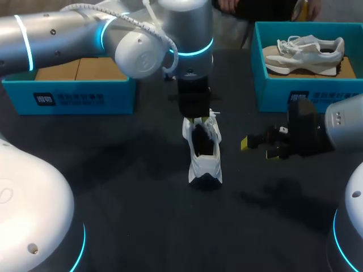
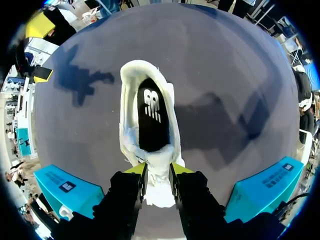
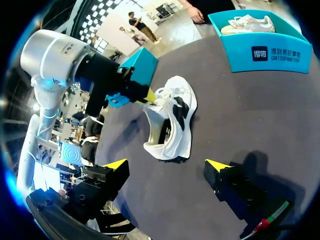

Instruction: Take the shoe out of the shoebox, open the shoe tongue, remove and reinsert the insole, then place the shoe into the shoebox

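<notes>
Table [image 1: 136,226]: dark grey, matte top, with soft shadows across the middle. Three items touch it. A white shoe [image 1: 204,156] with a black lining is held up at its far end by the left gripper near the centre, its opening facing up and its dark-soled end on the tabletop nearest the robot. A teal shoebox [image 1: 74,97] stands at the far left, open-topped and brown inside, with a printed label on its near wall. A second teal shoebox [image 1: 272,85] stands at the far right, also open. Both boxes are well apart from the shoe.
</notes>
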`<state>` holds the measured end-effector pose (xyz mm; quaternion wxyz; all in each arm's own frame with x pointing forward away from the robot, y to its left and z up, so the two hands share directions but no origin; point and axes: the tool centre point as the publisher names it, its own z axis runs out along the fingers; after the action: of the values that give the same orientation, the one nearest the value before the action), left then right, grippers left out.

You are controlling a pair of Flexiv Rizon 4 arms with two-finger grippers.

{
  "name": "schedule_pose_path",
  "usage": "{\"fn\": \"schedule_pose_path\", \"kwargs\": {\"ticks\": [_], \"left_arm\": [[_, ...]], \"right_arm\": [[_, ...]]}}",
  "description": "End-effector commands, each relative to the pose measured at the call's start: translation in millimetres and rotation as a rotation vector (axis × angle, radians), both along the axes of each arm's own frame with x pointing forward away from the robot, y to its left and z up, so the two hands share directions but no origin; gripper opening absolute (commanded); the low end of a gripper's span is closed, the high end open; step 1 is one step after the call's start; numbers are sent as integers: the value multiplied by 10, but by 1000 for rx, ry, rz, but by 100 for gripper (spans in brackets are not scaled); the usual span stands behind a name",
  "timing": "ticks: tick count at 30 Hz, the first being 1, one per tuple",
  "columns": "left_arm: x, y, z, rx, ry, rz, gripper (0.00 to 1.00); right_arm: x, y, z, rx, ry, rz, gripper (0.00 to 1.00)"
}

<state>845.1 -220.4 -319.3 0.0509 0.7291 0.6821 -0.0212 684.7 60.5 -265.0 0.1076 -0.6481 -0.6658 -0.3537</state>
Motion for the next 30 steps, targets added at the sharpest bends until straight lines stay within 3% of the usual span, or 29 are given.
{"fn": "schedule_pose_path", "kwargs": {"ticks": [1,5,13,17,23,30], "left_arm": [[-76,-4,4,-3,-2,-6,29],[-131,24,59,-7,-9,-16,29],[75,-36,129,-1,-34,-3,29],[87,-99,129,-3,-34,-3,33],[-34,-169,60,-2,-10,-31,31],[-183,-56,-12,15,15,-34,30]], "right_arm": [[-18,4,0,0,-2,-2,100],[-18,4,0,0,-2,-2,100],[-18,4,0,0,-2,-2,100],[-18,4,0,0,-2,-2,100],[-18,4,0,0,-2,-2,100],[-18,4,0,0,-2,-2,100]]}}
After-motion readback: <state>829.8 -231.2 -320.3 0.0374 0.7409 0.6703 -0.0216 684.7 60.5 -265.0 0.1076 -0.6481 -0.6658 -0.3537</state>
